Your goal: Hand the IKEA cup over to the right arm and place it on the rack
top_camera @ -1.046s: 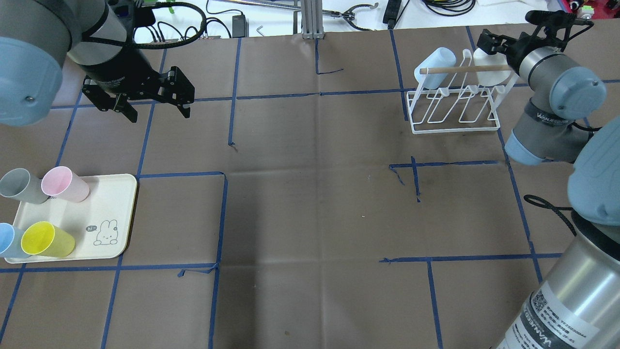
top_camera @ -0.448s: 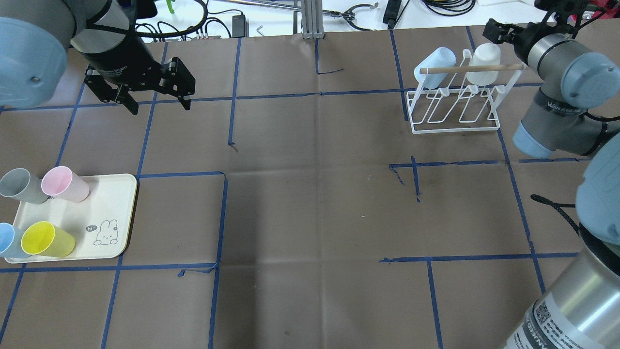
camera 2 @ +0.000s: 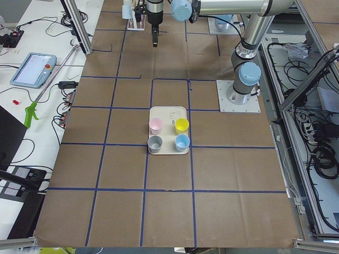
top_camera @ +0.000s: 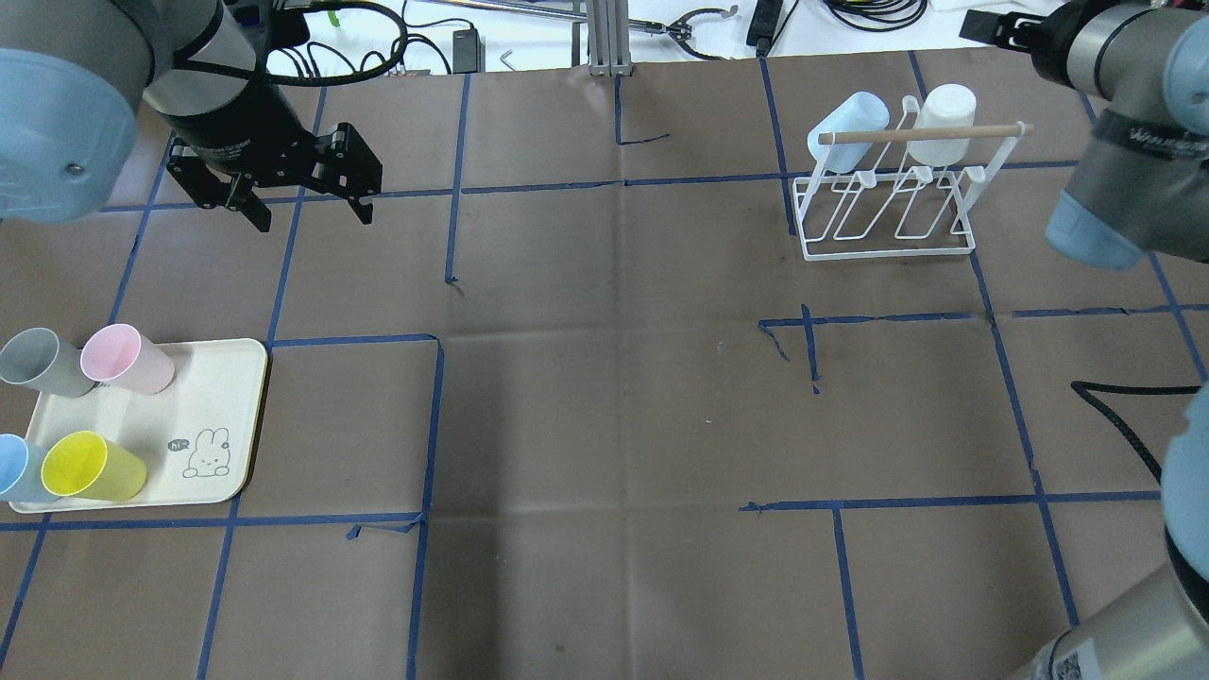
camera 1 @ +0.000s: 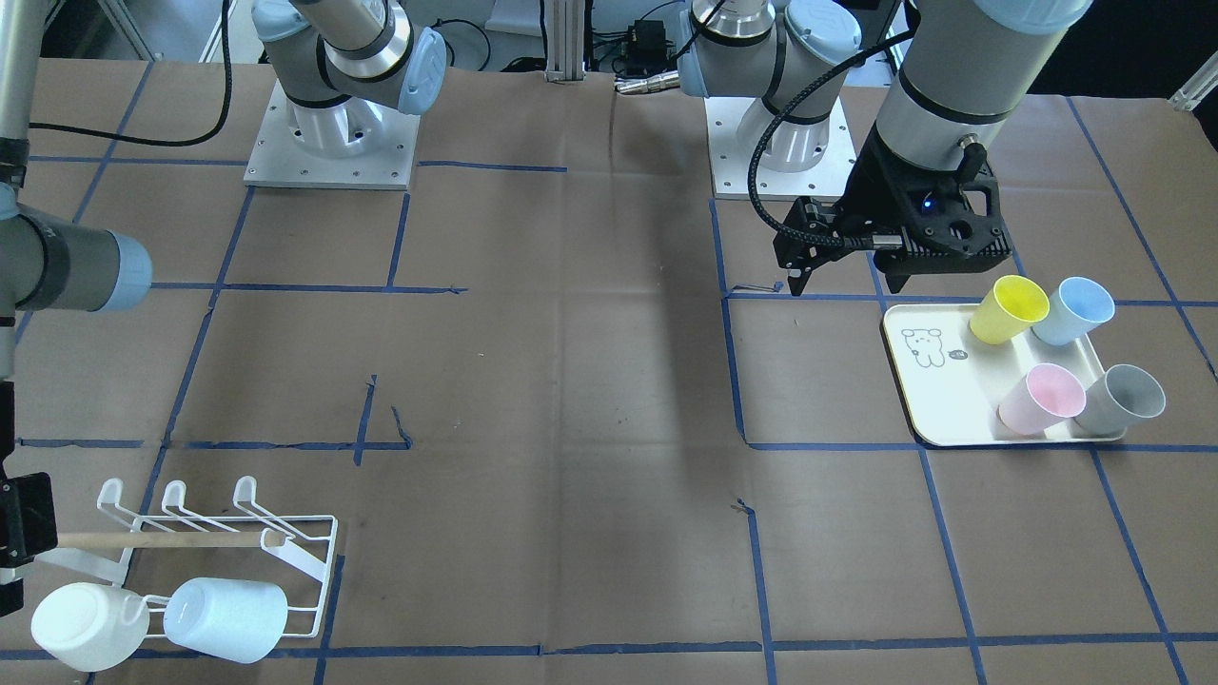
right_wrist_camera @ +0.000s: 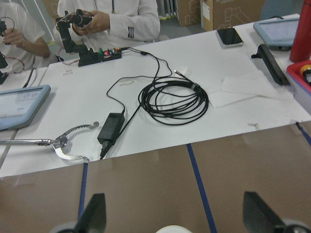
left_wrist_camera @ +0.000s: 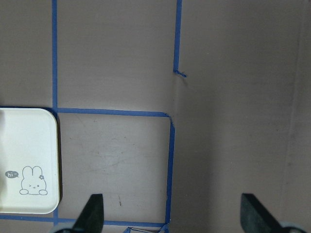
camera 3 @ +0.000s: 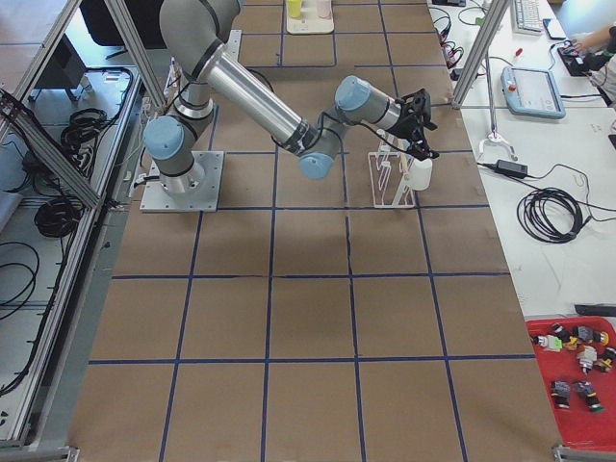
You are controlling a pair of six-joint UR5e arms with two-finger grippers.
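Right gripper (top_camera: 987,26): jaws spread wide, empty, now pulled back to the upper right corner. A second ago it was on the white cup (top_camera: 945,123). That cup hangs on the rack (top_camera: 888,250), upper right, beside the pale blue cup (top_camera: 847,127). Placement looks done. Left gripper (top_camera: 312,212): wide open, empty, upper left, above the tray (top_camera: 217,387).

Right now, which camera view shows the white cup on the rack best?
The exterior front-facing view: the white cup is large and unobstructed there. Overhead, the dowel crosses it. Exterior right shows it small; the right wrist view shows only a rim sliver.
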